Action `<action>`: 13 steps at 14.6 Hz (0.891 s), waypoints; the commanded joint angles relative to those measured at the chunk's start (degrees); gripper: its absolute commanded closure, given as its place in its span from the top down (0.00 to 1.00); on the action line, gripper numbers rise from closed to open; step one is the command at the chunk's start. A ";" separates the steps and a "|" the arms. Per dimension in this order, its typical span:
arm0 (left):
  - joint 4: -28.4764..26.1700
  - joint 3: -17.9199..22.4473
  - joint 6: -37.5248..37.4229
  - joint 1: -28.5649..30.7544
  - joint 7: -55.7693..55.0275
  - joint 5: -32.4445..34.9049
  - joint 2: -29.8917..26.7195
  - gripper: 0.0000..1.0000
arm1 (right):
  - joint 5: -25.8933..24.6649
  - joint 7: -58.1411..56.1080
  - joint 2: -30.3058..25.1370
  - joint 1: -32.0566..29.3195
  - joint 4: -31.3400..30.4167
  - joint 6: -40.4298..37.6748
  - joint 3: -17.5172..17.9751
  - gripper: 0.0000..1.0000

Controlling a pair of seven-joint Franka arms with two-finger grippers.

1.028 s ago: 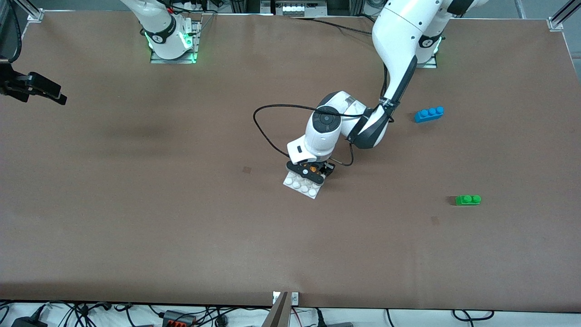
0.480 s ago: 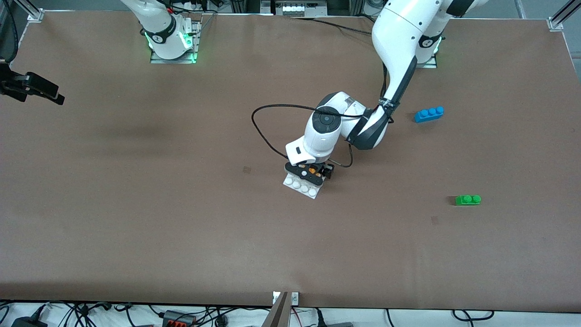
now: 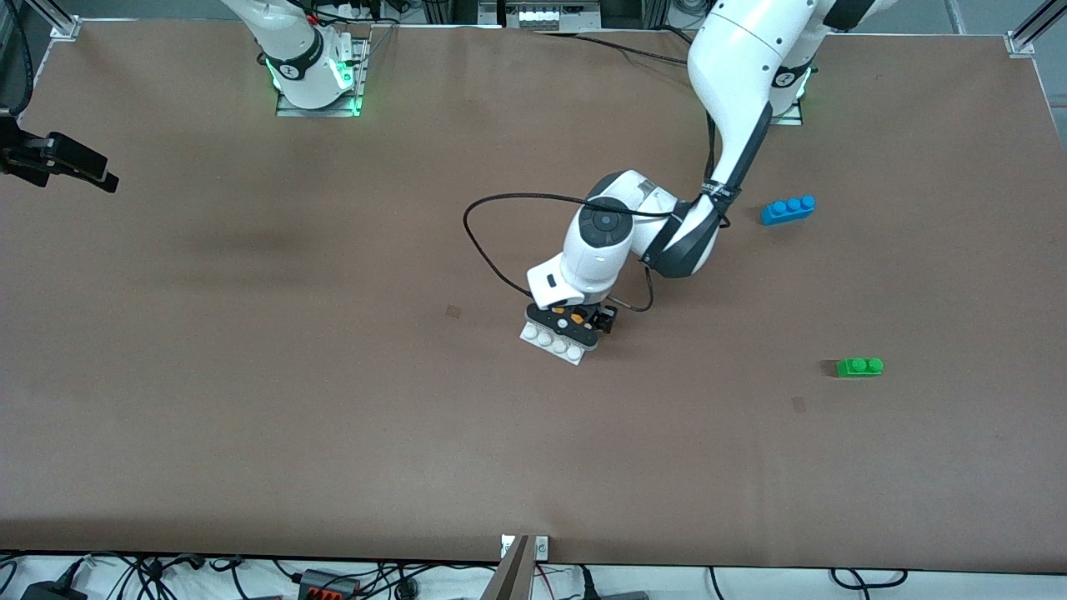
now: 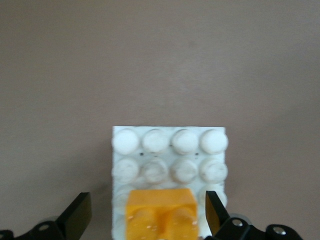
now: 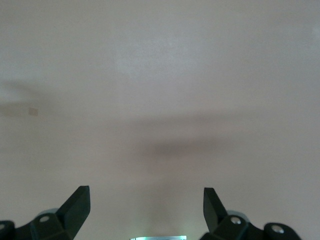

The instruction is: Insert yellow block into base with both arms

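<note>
Here the left hand (image 4: 145, 215) stands wide open around the yellow block (image 4: 160, 216) on the base (image 4: 169, 150), gripping nothing; right hand (image 5: 145, 210) open, empty

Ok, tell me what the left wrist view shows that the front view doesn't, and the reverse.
Only the left wrist view: the yellow block sits on the base, and the open fingers of the left gripper stand clear of it on both sides.

Only the front view: the blue brick and green brick toward the left arm's end of the table, and the right gripper waiting over the table's other end.

Both: the base, the block, the left gripper and the brown table.
</note>
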 commanded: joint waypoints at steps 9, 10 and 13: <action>-1.21 0.00 -2.79 -0.63 2.04 -1.47 -0.51 1.00 | -0.09 0.44 -1.02 -0.21 -0.96 0.15 0.24 1.00; -1.21 0.00 -2.71 -0.64 2.04 -1.47 -0.51 1.00 | -0.09 0.44 -1.02 -0.21 -0.96 0.06 0.24 1.00; -1.21 0.00 -2.01 -0.98 2.04 -1.47 0.28 1.00 | -0.09 0.44 -1.02 -0.21 -0.96 0.06 0.24 1.00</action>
